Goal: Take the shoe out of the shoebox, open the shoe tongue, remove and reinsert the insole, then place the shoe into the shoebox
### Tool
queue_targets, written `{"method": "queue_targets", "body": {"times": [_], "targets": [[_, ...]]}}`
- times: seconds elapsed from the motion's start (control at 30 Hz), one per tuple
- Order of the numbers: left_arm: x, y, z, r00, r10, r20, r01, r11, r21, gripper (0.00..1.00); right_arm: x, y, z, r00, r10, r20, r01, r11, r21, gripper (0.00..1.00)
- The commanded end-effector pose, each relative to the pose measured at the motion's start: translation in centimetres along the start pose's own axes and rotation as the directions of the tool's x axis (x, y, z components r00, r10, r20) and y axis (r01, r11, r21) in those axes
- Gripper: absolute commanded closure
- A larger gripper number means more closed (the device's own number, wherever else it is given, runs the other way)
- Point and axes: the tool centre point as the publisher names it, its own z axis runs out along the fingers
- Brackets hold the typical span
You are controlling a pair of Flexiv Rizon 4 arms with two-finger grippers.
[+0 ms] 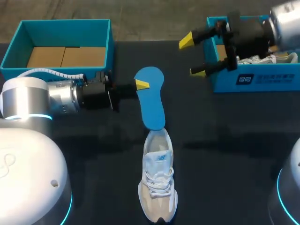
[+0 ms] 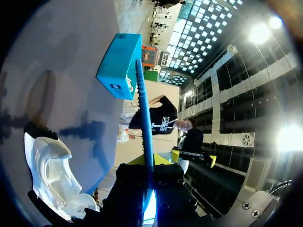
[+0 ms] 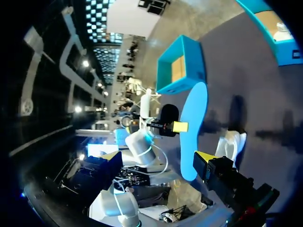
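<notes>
The left gripper [image 1: 140, 85] is clamping the insole [image 1: 152, 101] by its edge, risking it twisting loose above the shoe [image 1: 158, 187]; the right gripper [image 1: 192, 56] is gaping

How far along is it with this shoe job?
Done: the shoe is out of the empty box, and the insole is out of the shoe. In hand: the left hand grips the insole, one end by the shoe's opening; the right hand is open and holds nothing. Left: get the insole back inside, then put the shoe into the box.
</notes>
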Motion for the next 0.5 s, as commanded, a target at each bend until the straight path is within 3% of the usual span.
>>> {"method": "queue_targets", "body": {"times": [0.03, 0.5], "targets": [[0.1, 0.1, -0.1, 1.000, 0.000, 0.003, 0.000, 1.000, 0.000, 1.00, 1.8, -0.1, -0.7, 0.936, 0.051, 0.349, -0.061, 0.998, 0.017, 0.00], [0.1, 0.1, -0.1, 1.000, 0.000, 0.003, 0.000, 1.000, 0.000, 1.00, 5.3, 0.0, 1.7, 0.739, 0.083, 0.668, -0.091, 0.996, -0.023, 0.00]]}}
